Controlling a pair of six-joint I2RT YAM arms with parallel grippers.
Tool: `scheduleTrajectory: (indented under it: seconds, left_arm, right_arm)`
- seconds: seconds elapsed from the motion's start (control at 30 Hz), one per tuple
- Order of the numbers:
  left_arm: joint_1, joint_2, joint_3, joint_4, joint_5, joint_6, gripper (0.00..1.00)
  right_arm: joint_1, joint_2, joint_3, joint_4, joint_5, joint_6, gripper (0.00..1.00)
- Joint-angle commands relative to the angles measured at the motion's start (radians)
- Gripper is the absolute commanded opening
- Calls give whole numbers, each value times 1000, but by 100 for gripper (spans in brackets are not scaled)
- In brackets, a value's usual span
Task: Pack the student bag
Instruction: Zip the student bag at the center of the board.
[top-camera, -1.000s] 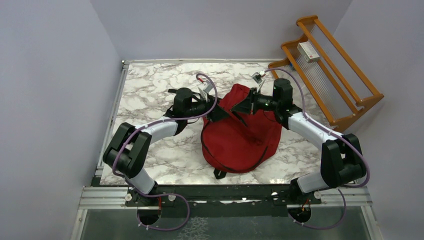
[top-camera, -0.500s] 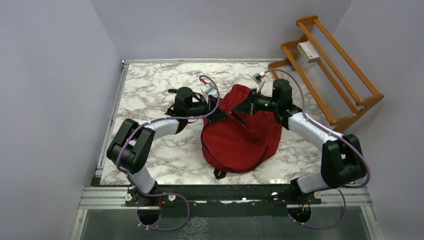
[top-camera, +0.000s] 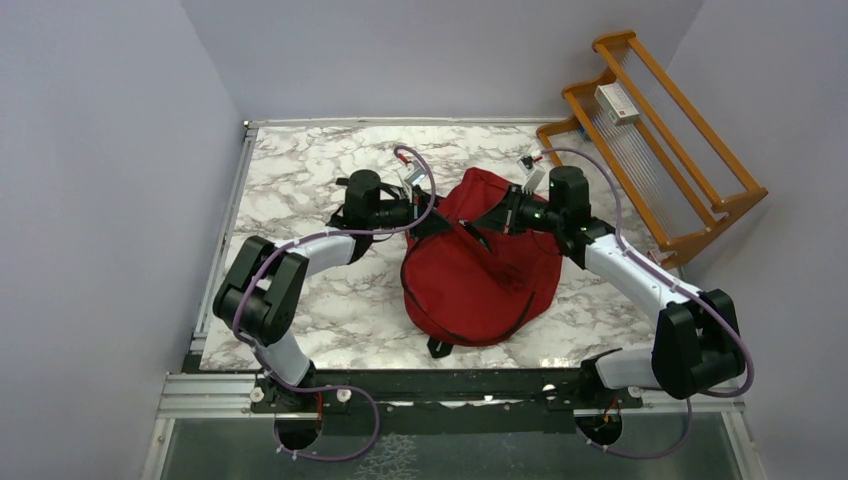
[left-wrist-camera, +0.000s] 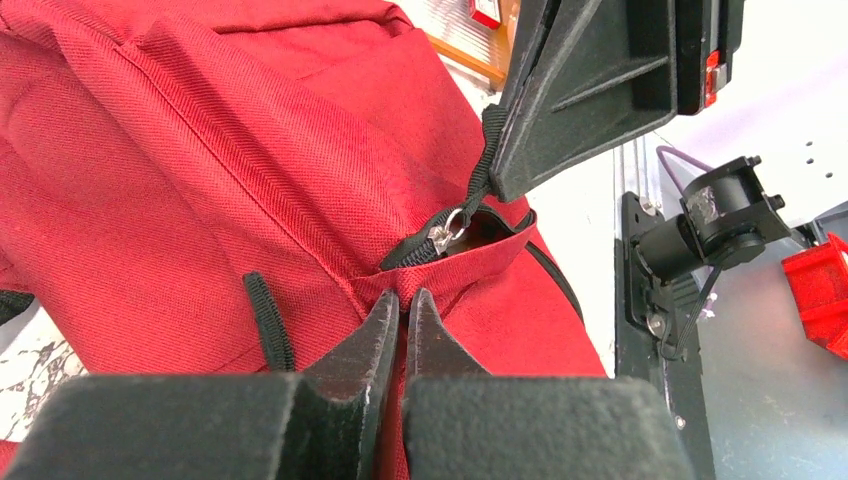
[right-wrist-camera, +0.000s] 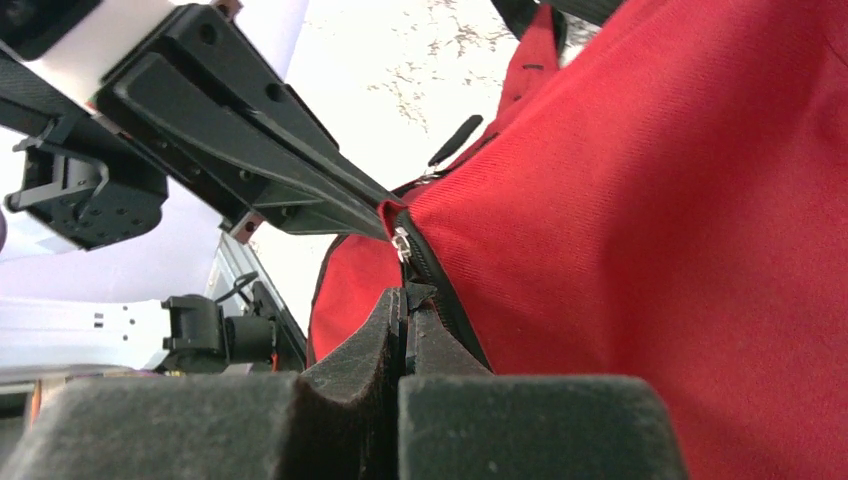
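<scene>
I see one student bag (top-camera: 480, 275) lying mid-table, with bare marble table (top-camera: 300, 180) left and far of it, and one wooden rack (top-camera: 660, 150) holding one white box (top-camera: 616, 103) crowding the far right corner. At the bag's far end my left gripper (left-wrist-camera: 403, 305) is pressed together on the red edge by the zip, and my right gripper (right-wrist-camera: 403, 300) pinches the black zip pull (left-wrist-camera: 487, 160). I cannot see inside the narrow opening.

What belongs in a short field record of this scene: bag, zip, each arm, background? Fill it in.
bag: red student bag, lying on the marble table
zip: partly open, black zip pull taut
left arm: jaws shut on red fabric beside the zip opening
right arm: jaws shut on the zip pull
background: wooden rack at the far right
</scene>
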Motion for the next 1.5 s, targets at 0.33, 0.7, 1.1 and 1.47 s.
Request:
scheduleTrajectory:
  seconds: [0.33, 0.7, 1.1, 1.47]
  left_arm:
    - [86, -85, -40, 7, -75, -24, 0]
    - [150, -94, -62, 2, -176, -54, 0]
    - [206, -29, 23, -63, -371, -44, 0]
    - [237, 62, 153, -85, -380, -2, 0]
  right_arm:
    - [-3, -111, -32, -152, 224, 84, 0]
    - [-3, -222, -96, -281, 323, 80, 0]
    - [-3, -329, -138, -433, 485, 81, 1]
    - [-3, -351, -168, -483, 563, 47, 0]
